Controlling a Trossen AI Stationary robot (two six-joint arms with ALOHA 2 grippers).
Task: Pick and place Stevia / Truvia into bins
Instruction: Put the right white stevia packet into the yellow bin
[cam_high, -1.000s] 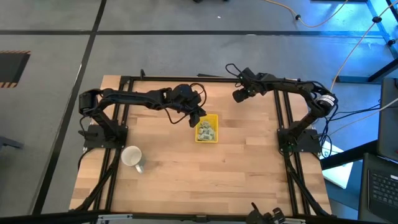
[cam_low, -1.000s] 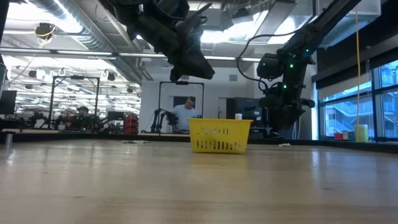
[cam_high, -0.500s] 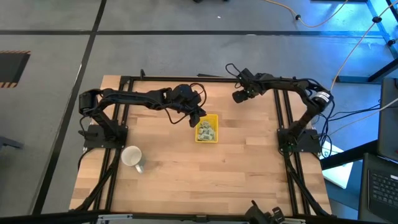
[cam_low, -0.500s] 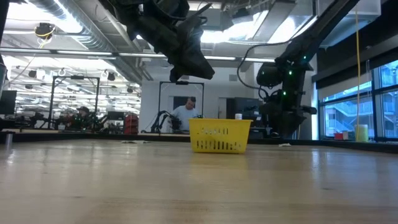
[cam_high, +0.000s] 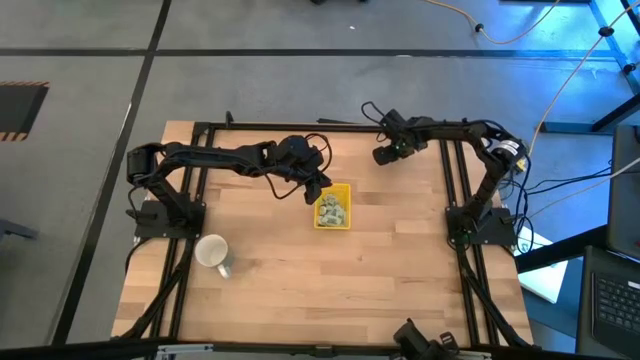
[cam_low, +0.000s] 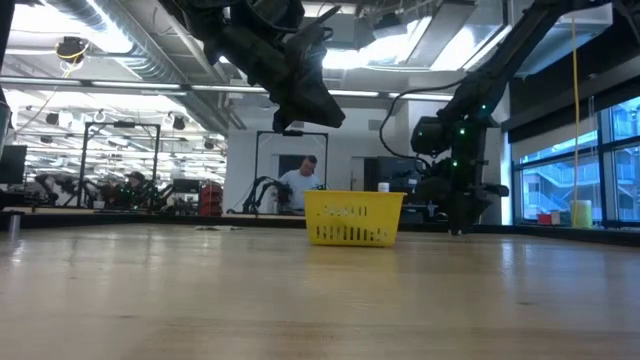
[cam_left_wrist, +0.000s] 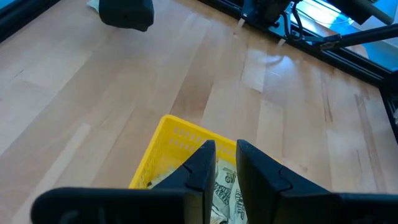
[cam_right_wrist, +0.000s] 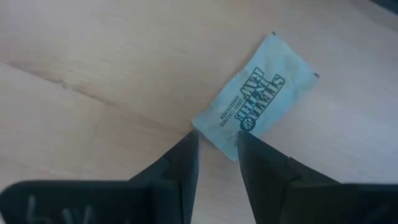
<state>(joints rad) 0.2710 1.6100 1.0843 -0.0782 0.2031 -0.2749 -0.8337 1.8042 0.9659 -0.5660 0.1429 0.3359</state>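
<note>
Right gripper (cam_right_wrist: 216, 149): low over the far right part of the table (cam_high: 400, 260), fingers parted by a narrow gap, nothing between them; closing.
Loose packet (cam_right_wrist: 254, 104): a single pale green Stevia packet lying flat on the wood, just ahead of the right fingertips (cam_right_wrist: 186, 142); its near corner sits at the mouth of the gap.
Long axis: runs diagonally away from the right gripper, skewed to the line of the fingers, print side up.
Judgement on next move: the right gripper looks set to close on the near edge; the packet lies flush to the table, so the pinch may slide over it rather than lift it.
Left gripper (cam_left_wrist: 225, 163): hangs just above the yellow tray (cam_left_wrist: 163, 138), fingers nearly together with a slim gap and nothing seen held; tips point down into the tray.
Packets in tray (cam_high: 332, 209): a heap of green and white packets, directly below the left gripper.
Nearer arm: the right one by far; the left gripper is well apart from the loose packet.
Hard to make out: the loose packet cannot be picked out in the high view, the right gripper (cam_high: 388, 152) covers it; the low view shows only the tray's wall (cam_low: 352, 222), not its contents.
Elsewhere: white mug (cam_high: 212, 252) well to the left of the left gripper, untouched.
</note>
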